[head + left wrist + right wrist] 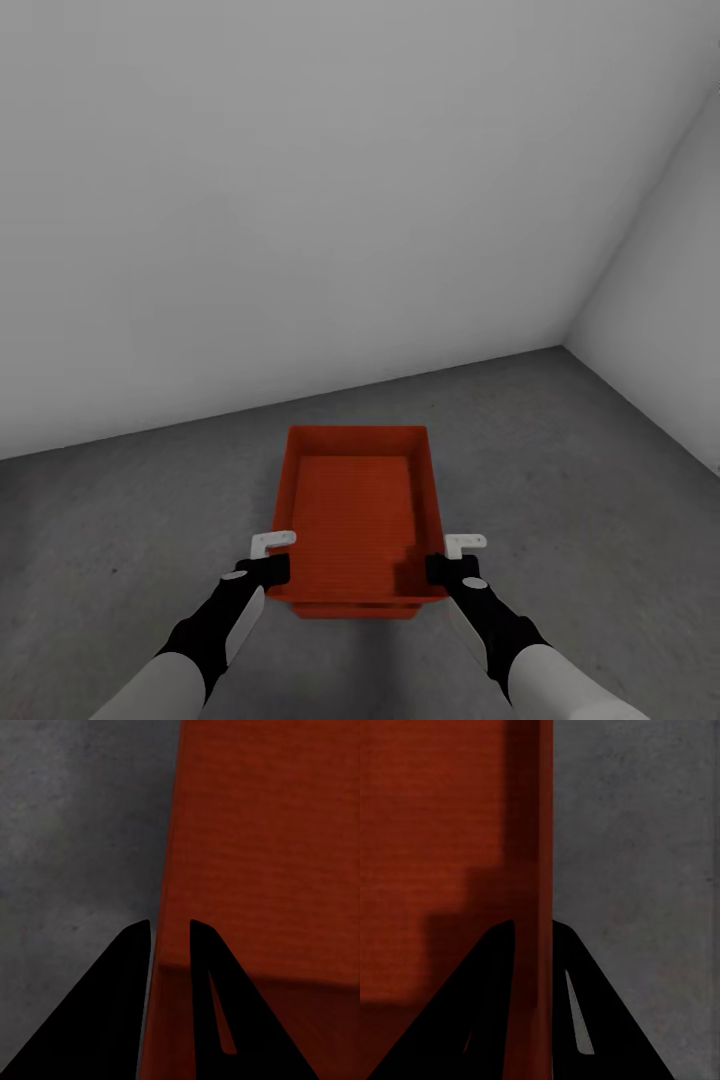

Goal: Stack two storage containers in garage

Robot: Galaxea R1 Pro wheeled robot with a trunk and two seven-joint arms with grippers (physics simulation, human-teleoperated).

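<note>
An orange-red storage container (357, 510) lies lengthwise ahead of me on the garage's grey concrete floor (580, 480), its ribbed bottom empty. A second orange-red edge (355, 611) peeks out beneath its near end; I cannot tell whether that is the other container. My left gripper (281, 571) is shut on the container's left wall near the front corner, and my right gripper (437, 570) is shut on the right wall opposite. In the left wrist view, the left gripper (169, 934) straddles the wall (171, 870). The right wrist view shows the right gripper (534, 930) pinching the thin wall (545, 832).
Plain white-grey walls (300, 200) meet in a corner at the far right (565, 345). Mottled concrete spreads out on both sides of the container and behind it up to the wall.
</note>
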